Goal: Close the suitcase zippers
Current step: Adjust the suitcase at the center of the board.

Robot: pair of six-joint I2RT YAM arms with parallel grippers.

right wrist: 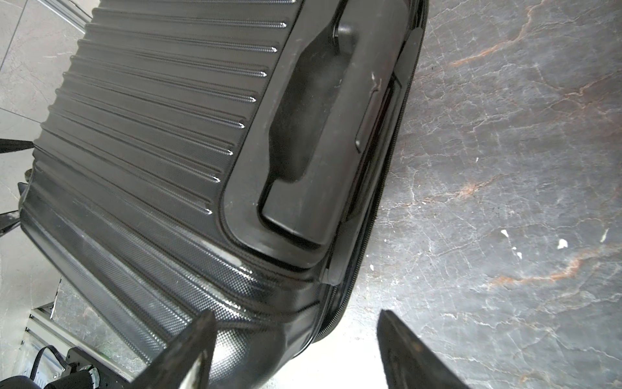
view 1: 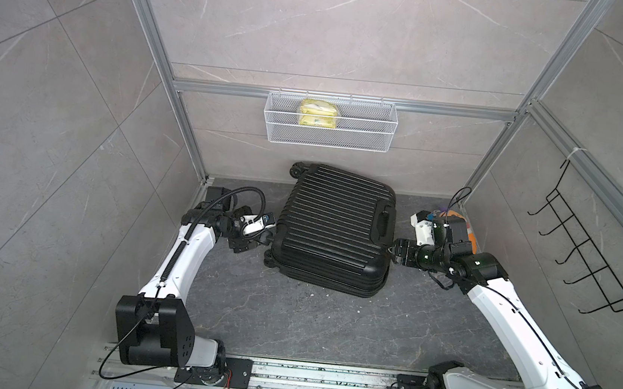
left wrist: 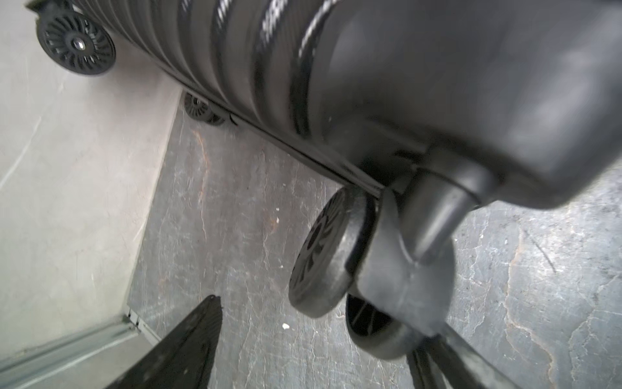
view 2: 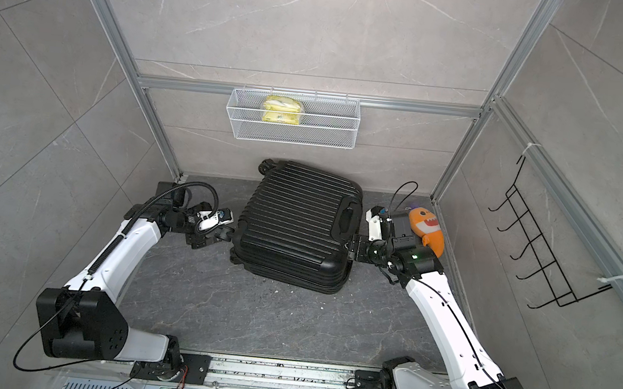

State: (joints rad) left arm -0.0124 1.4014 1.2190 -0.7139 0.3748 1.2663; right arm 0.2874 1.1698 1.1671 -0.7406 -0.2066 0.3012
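Currently the suitcase [view 1: 332, 228] lies flat on the dark bench [view 1: 290, 318] near the back wall, its halves together and its contents hidden. Above it, a white wire basket [view 1: 328, 142] holds a yellow packet [view 1: 318, 113]. The left hand [view 1: 263, 239] stands apart, with a caster wheel [left wrist: 323, 249] between its fingers. The right hand [view 1: 391, 251] is apart at the handle-side corner, beside the zipper [right wrist: 367, 235].

Suitcase [view 1: 332, 224] of glossy ribbed hard plastic, floor [view 1: 290, 318] of matt veined stone, basket [view 1: 346, 136] of wire mesh
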